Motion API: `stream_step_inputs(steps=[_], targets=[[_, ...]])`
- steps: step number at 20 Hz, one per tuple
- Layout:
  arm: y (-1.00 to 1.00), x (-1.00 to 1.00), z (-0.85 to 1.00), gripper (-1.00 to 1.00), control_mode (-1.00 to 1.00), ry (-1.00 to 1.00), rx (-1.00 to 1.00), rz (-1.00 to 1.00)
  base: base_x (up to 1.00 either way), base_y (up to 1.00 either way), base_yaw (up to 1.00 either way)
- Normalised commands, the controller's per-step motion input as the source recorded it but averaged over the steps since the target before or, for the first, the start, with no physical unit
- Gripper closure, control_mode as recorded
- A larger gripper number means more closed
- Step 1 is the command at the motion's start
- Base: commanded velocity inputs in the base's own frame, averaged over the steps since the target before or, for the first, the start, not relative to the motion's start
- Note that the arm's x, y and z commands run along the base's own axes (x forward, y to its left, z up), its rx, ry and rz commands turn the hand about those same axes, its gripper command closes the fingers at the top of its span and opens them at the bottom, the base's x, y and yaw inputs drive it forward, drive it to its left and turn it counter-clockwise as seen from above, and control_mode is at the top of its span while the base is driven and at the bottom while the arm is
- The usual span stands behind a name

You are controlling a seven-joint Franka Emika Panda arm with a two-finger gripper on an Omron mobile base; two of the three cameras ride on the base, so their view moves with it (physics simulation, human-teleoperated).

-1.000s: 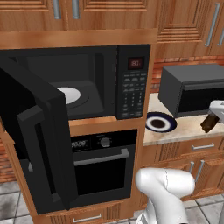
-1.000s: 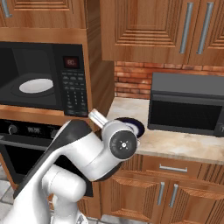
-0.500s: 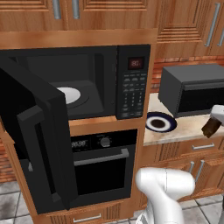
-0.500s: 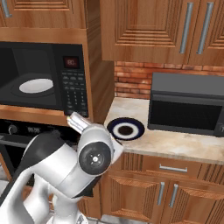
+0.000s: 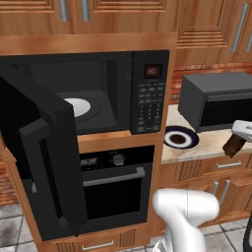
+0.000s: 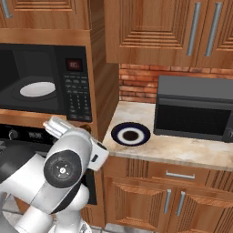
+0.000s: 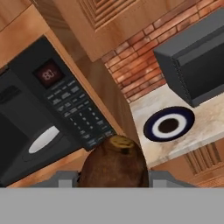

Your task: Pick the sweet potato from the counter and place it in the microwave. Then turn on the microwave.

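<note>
Held item: sweet potato (image 7: 113, 162) clamped between the fingers, blunt end toward the hand camera; off the worktop (image 6: 191, 152), carried in the air.
Fingers: closed on the sweet potato from both sides; tips mostly hidden behind it in the hand view.
Gripper position: gripper (image 5: 236, 140) at the far right edge of the left base view, the brown lump hanging below the white hand, in front of the worktop.
Microwave: microwave (image 5: 150, 93) with door swung wide open to the left; white plate inside bare; red display lit.
Change over the last second: in the right base view, elbow and forearm have swung lower and leftward, uncovering the blue-rimmed plate (image 6: 130, 135), which was half hidden behind the arm earlier.
Change at the hand: in the left base view, gripper and potato sit slightly lower and farther from the frame edge than a second ago; grip unchanged.
Unchanged: plate, grey box appliance (image 6: 195, 109), microwave door and base cameras all as before.
Meaning for the task: pick appears done; judged to be the carry phase, arm reorienting toward the open cavity.
Hand camera aim: keypad and cavity edge at left, plate at right.
Remaining: potato into the microwave, door shut, start pressed.
</note>
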Motion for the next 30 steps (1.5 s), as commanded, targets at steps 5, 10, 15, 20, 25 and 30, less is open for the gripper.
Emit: stream_step_inputs(steps=[5, 10, 15, 20, 25, 30], targets=[[0.42, -0.21, 0.19, 1.00, -1.00, -0.01, -0.06, 0.00, 0.00, 0.00, 0.00], [0.41, -0.18, 0.16, 1.00, -1.00, 0.00, -0.06, 0.00, 0.00, 0.00, 0.00], [0.45, -0.12, 0.07, 1.00, -1.00, -0.01, -0.06, 0.00, 0.00, 0.00, 0.00], [0.48, -0.03, 0.03, 1.00, -1.00, -0.07, -0.07, 0.00, 0.00, 0.00, 0.00], [0.45, 0.00, 0.03, 1.00, -1.00, -0.10, -0.06, 0.00, 0.00, 0.00, 0.00], [0.44, 0.00, 0.00, 1.00, -1.00, -0.11, -0.06, 0.01, 0.00, 0.00, 0.00]])
